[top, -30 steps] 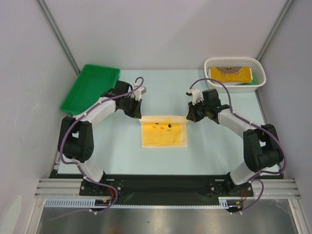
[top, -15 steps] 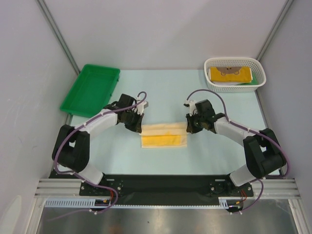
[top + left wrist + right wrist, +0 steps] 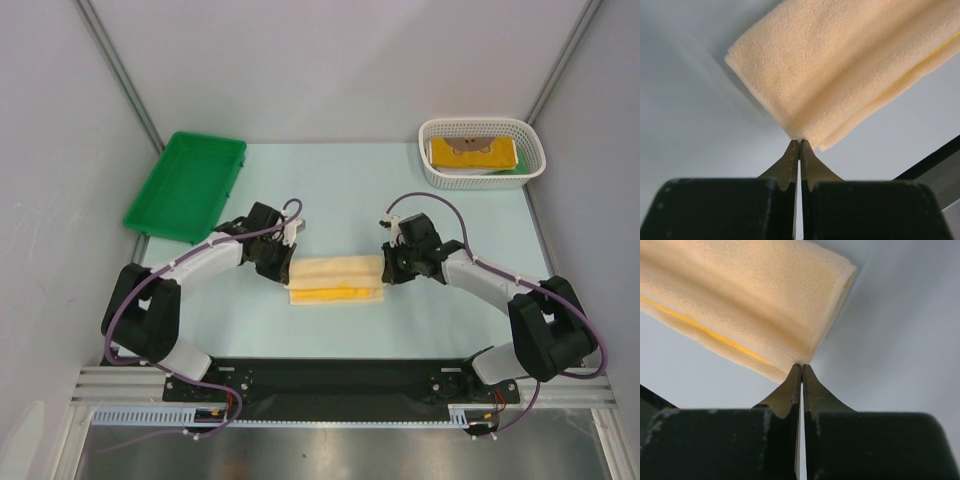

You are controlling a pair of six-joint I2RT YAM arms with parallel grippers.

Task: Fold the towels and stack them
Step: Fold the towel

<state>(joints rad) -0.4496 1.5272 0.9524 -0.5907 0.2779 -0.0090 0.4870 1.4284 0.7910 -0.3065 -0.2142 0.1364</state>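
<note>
A yellow towel (image 3: 335,280) lies mid-table, its far edge folded over toward the near edge, pale underside up. My left gripper (image 3: 286,268) is shut on the towel's left corner; in the left wrist view the fingertips (image 3: 799,144) pinch the cloth (image 3: 840,70). My right gripper (image 3: 384,268) is shut on the right corner; in the right wrist view the fingertips (image 3: 801,368) pinch the cloth (image 3: 750,305). Both grippers sit low, close to the table.
A green tray (image 3: 187,183) stands at the far left. A white basket (image 3: 482,153) at the far right holds a folded yellow towel (image 3: 470,151) with a bear face. Grey walls enclose the table.
Both grippers have pulled the towel's far edge toward the near edge, folding it over. The chick face on the towel is now covered.
</note>
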